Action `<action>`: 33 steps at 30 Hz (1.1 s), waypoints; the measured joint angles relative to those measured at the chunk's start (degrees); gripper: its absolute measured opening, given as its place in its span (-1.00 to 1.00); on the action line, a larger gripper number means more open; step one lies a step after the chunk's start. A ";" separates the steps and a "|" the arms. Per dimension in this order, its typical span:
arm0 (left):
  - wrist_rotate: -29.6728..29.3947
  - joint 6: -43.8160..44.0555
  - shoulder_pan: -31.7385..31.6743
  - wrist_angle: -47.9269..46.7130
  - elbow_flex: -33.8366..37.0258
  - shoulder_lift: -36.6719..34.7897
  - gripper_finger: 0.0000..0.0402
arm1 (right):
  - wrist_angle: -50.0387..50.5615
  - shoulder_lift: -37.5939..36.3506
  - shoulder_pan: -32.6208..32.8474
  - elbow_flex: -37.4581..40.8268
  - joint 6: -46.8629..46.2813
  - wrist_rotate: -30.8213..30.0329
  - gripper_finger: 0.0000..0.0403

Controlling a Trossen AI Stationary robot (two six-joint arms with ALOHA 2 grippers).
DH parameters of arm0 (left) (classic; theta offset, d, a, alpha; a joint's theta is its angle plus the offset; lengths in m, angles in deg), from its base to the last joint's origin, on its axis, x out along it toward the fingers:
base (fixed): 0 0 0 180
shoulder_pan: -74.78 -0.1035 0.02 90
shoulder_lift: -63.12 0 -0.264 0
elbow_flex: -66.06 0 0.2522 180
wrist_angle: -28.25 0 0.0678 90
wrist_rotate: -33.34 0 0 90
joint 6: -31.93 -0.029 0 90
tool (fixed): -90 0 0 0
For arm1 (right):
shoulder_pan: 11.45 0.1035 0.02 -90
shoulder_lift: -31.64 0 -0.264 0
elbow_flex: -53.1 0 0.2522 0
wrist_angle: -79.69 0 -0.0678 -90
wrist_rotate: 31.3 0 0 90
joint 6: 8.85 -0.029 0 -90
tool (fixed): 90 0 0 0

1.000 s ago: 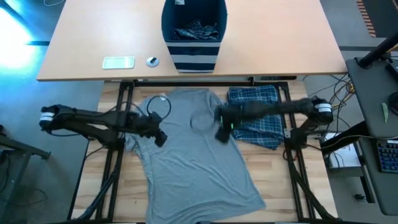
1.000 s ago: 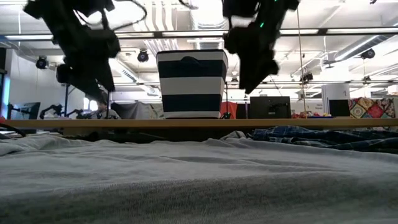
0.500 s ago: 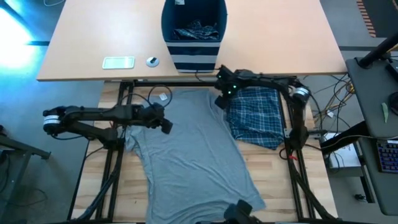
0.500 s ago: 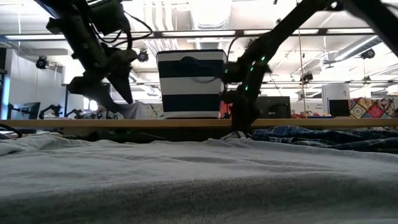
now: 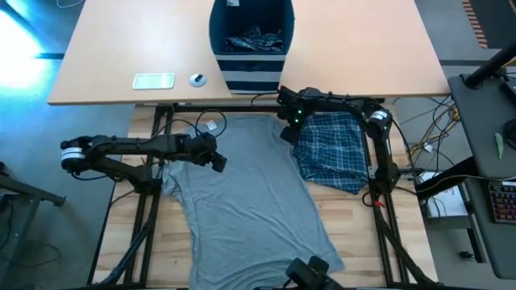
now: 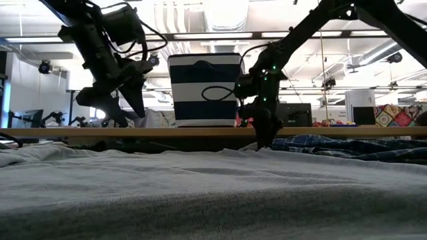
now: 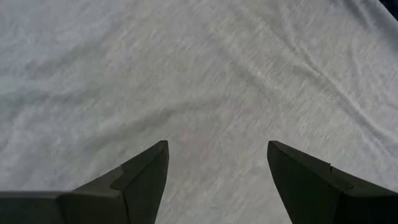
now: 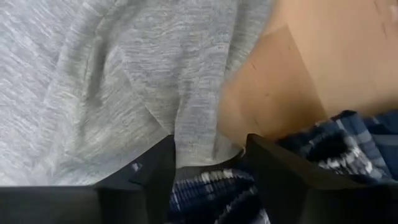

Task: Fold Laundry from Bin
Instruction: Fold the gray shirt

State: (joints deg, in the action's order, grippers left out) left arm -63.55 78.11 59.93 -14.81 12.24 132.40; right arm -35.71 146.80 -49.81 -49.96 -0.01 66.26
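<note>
Sitting on the far table, the bin (image 5: 251, 36) holds crumpled plaid laundry (image 5: 255, 39).

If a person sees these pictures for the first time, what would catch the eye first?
Most striking is the grey T-shirt spread flat over the middle of the wooden table, with both dark arms reaching in over its upper part. The right gripper is down at the shirt's edge beside the folded plaid garment, its fingers apart. Beyond them the navy striped bin stands on the farther table.
</note>
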 joint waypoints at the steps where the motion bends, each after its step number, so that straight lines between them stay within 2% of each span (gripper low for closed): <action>1: 0.00 -0.45 -0.34 -0.02 0.00 0.02 0.28 | -0.02 0.14 -0.01 0.00 0.02 -0.02 -0.13; 3: 0.00 -0.68 -0.78 -0.02 0.00 0.02 0.28 | -0.69 0.72 -0.03 0.09 -0.03 -0.04 -0.26; 6: 0.54 -1.21 -0.84 -0.02 0.00 0.00 0.28 | -0.97 1.03 -0.05 -0.03 -0.28 -0.34 -0.57; 8: 1.36 -1.71 -0.81 -0.03 0.01 0.00 0.28 | -0.80 0.80 -0.07 -1.06 -0.47 -2.51 -0.82; 9: 1.85 -1.80 -0.81 -0.04 0.02 0.00 0.28 | -0.10 0.47 -0.05 -1.94 -0.31 -3.95 -0.89; 12: 1.93 -1.85 -0.81 -0.07 0.02 0.00 0.28 | 3.47 -0.28 -0.07 -6.11 0.37 -6.04 -0.93; 19: 1.97 -2.01 -0.81 -0.31 0.02 -0.02 0.28 | 8.99 0.03 -0.18 -13.78 -0.41 -6.43 -0.95; 21: 2.04 -2.01 -0.81 -0.57 0.02 -0.02 0.28 | 9.64 0.03 -0.12 -14.30 -3.32 -4.43 -0.95; 24: 3.06 -2.00 -0.81 -0.84 0.02 -0.04 0.28 | 10.15 0.05 0.38 -14.53 -8.26 2.81 -0.95; 27: 3.23 -2.20 -0.81 -2.56 0.05 -0.18 0.28 | 8.24 0.05 2.03 -14.27 -11.51 7.46 -0.95; 33: 3.10 -3.50 -0.92 -8.22 -1.44 -3.40 0.28 | -5.11 0.10 6.03 -12.87 -16.17 7.72 -0.94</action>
State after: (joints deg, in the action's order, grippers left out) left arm -60.46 74.60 59.01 -23.03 10.81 129.00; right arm -40.82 146.90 -43.78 -62.83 -16.18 73.97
